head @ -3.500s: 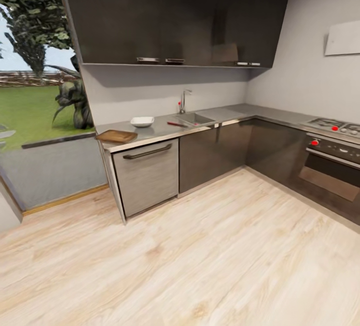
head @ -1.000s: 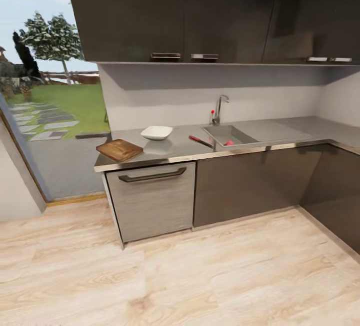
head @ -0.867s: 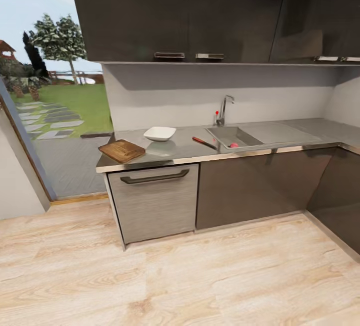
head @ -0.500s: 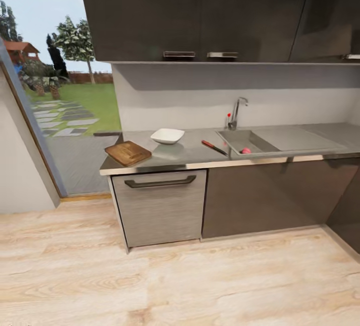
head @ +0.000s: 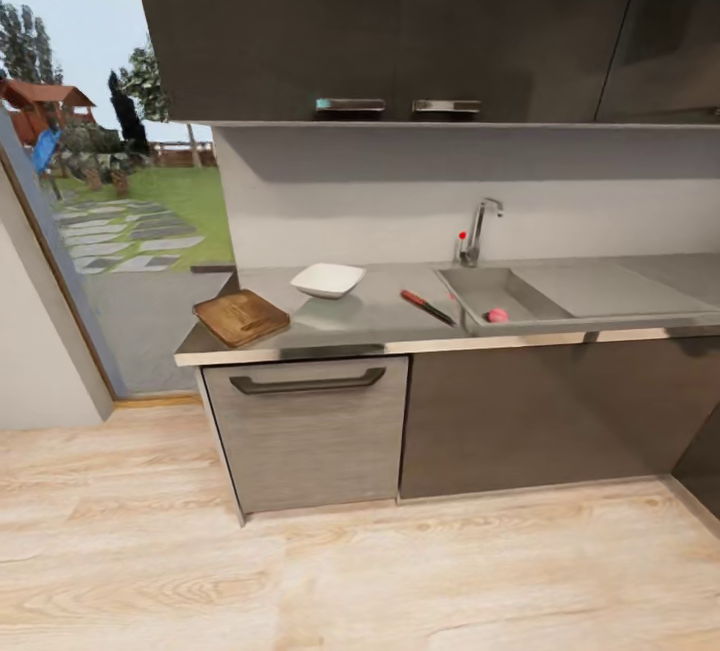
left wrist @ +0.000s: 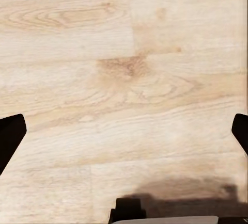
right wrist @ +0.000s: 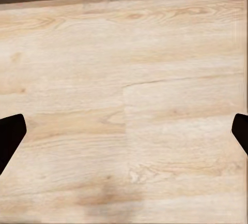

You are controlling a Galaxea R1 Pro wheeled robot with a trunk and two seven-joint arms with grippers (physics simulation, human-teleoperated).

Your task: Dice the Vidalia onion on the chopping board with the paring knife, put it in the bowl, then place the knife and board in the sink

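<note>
Closer now, the camera faces the countertop (head: 370, 316), where chopping board (head: 240, 317), bowl (head: 327, 280) and knife (head: 427, 307) lie apart; the onion (head: 497, 315) sits in the sink (head: 480, 286). Both grippers (left wrist: 124, 131) (right wrist: 124, 131) hang wide open, empty, above the wood floor (head: 360, 571).

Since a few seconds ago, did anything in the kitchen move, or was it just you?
Just me. My base and head came nearer and turned to face the countertop square on, so the view shifted. The chopping board, bowl, paring knife and the Vidalia onion in the sink lie where they were. Both grippers' fingers are spread over bare floor, holding nothing.
</note>
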